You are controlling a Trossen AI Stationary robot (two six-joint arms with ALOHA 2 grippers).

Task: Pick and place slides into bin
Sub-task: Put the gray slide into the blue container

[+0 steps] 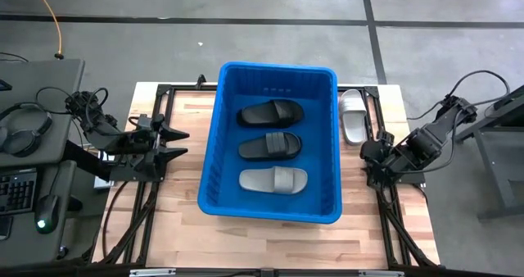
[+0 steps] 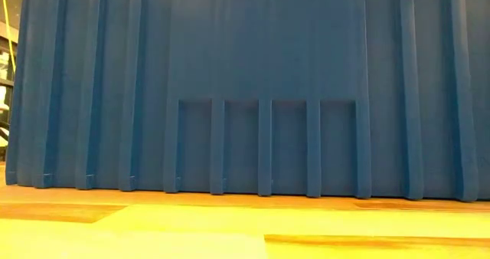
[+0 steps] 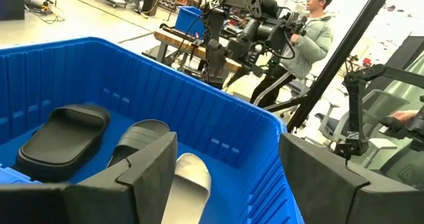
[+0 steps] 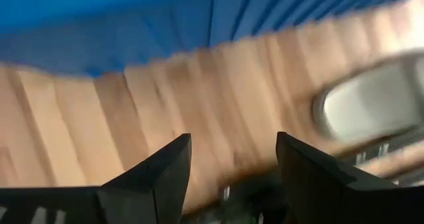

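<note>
White slide (image 1: pixel 354 115) beside bin (image 1: pixel 270 210) — near right gripper (image 1: pixel 370 164).

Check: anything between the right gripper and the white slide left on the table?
Nothing visible. The white slide lies on bare table beside the bin, just ahead of the open right gripper. To get in, it must clear the bin's tall wall.

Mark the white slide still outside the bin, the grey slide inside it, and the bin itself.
white slide (image 1: pixel 354 115), high view, on its strap.
grey slide (image 1: pixel 274 180), high view, on its strap.
bin (image 1: pixel 278 67), high view, on its far rim.
</note>
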